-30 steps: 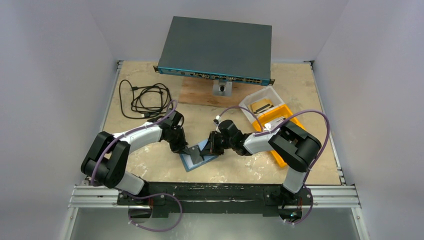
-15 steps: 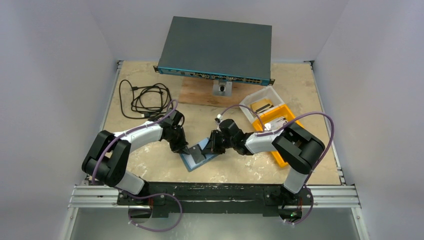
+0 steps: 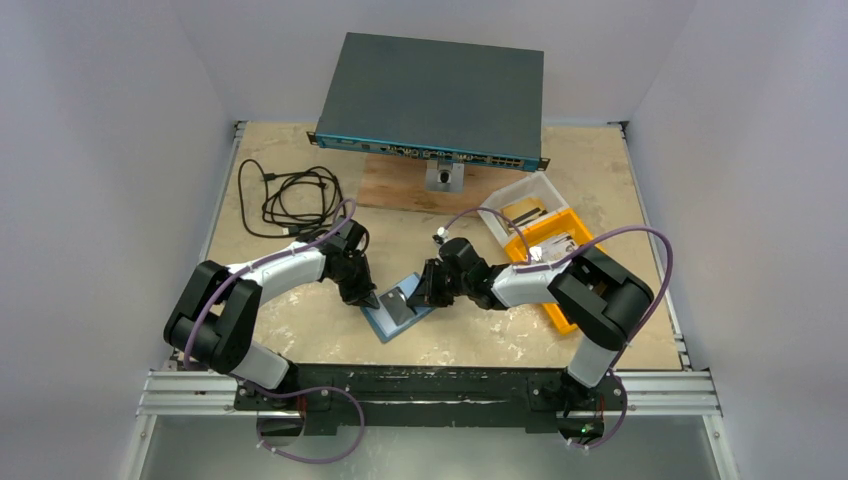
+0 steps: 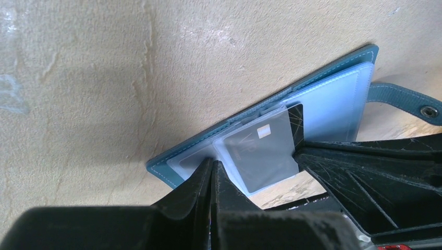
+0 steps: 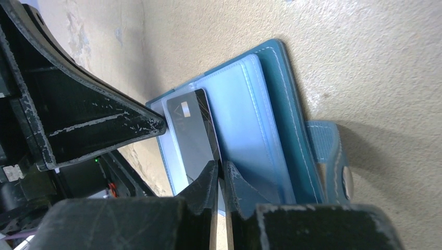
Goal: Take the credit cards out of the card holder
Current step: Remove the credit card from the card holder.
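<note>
Two robot arms meet over a tan table (image 3: 300, 330), seen from above and from each wrist. The left gripper (image 3: 372, 298) is clenched with its jaws pressed together and nothing between them. Its tips press down on the near edge of the card holder (image 4: 333, 99), a teal-blue wallet lying open and flat on the table directly under and ahead of this gripper.

The right gripper (image 5: 219, 169) faces the left one, and their tips are near each other over the wallet. Its jaws are clenched on the corner of a dark, glossy credit card (image 5: 190, 133). The card sticks partway out of a clear inner pocket, and its free end points toward the right gripper. In the top view the card appears flat on the wallet.

The wallet's snap tab (image 5: 333, 166) lies on the table to the right of the right gripper's tips, on the side away from the left gripper.

Well behind the right gripper, beside its arm, sit an orange bin (image 3: 538, 236) and a clear tub (image 3: 520, 192). Far beyond the left gripper lies a coiled black cable (image 3: 290, 195). A dark network switch (image 3: 435, 95) stands at the far end of the table
</note>
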